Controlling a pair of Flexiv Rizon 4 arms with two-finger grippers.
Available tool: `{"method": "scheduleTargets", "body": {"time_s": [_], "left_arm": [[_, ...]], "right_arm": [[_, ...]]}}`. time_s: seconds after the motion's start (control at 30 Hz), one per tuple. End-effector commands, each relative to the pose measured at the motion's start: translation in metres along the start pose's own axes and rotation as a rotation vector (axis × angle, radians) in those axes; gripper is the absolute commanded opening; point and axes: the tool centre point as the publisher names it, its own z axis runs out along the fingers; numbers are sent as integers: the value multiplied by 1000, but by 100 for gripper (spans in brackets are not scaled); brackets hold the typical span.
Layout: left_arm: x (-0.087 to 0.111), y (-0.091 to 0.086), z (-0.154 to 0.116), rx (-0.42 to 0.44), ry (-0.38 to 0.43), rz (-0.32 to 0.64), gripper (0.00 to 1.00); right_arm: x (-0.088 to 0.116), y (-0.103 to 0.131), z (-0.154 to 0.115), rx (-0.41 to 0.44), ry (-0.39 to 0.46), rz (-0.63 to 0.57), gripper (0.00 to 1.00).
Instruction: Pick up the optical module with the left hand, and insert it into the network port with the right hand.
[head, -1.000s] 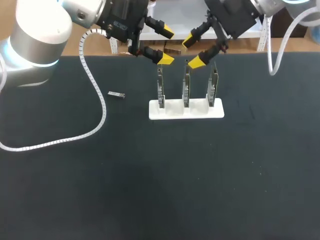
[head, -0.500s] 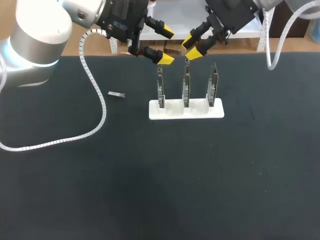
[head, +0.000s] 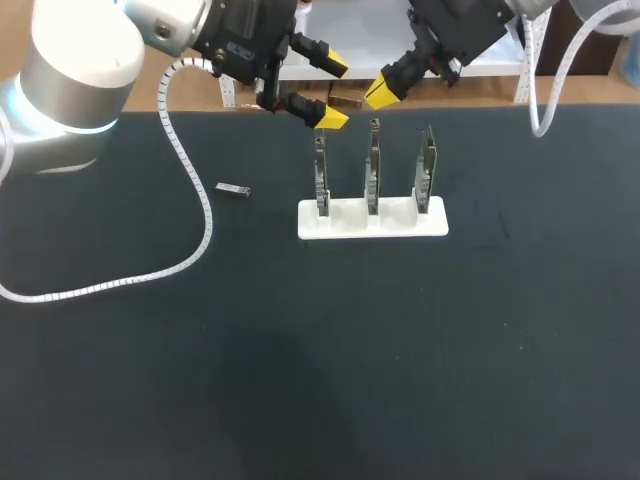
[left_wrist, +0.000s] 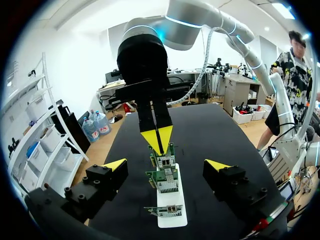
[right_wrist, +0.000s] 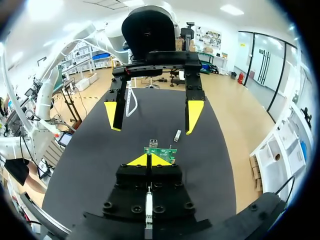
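optical module (head: 233, 189) tiny, detail unclear

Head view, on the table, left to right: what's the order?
White coiled cable → optical module → left port board → middle port board → right port board.

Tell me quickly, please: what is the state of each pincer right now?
Left pincer: open, holding nothing.
Right pincer: closed, nothing seen between its tips.
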Motion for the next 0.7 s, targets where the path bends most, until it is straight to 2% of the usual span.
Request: {"method": "scheduleTargets", "body": {"time_s": [0.03,0.7], "left_arm": [[-1,2,0,4,7,-3,100],[-1,2,0,4,7,-3,100]], "right_arm": [[4,2,3,1,-8,13,0],[21,9,18,-7,-29,72,0]]}}
